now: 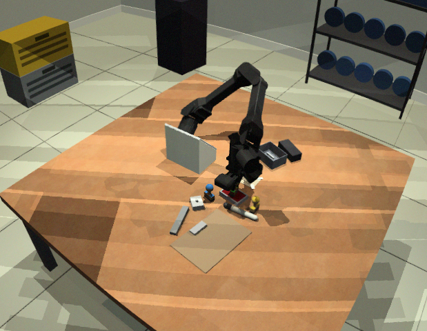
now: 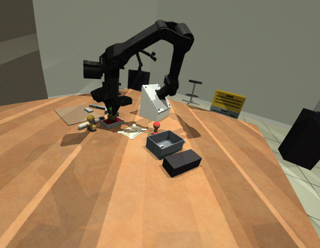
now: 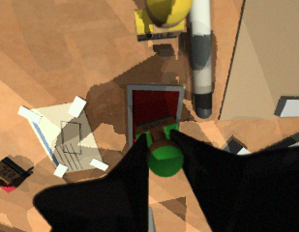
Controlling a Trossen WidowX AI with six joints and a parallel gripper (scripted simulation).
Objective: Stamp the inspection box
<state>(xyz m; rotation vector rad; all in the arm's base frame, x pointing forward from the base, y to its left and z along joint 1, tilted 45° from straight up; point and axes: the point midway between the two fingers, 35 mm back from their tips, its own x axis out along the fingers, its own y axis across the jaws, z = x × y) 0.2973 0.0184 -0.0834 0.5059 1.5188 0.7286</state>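
Observation:
My gripper (image 1: 234, 189) (image 2: 110, 109) (image 3: 158, 135) is shut on the green-knobbed stamp (image 1: 233, 192) (image 2: 111, 116) (image 3: 164, 160) and holds it upright. The stamp's base is down on the near end of the red ink pad (image 1: 241, 196) (image 2: 107, 122) (image 3: 156, 102). The white card (image 1: 255, 183) (image 2: 132, 131) (image 3: 67, 137) with its printed box lies just beside the pad, apart from the stamp. I cannot read the stamp's label.
A yellow stamp (image 1: 255, 203) (image 2: 91, 122) (image 3: 161, 16), a marker (image 1: 241, 212) (image 3: 202, 58) and a blue stamp (image 1: 208, 192) crowd the pad. A red stamp (image 2: 155, 126), a grey bin (image 1: 272, 154) (image 2: 165, 144) and a black box (image 2: 181, 161) lie beyond the card. A white wedge (image 1: 186, 149) and a cardboard sheet (image 1: 210, 238) are nearby.

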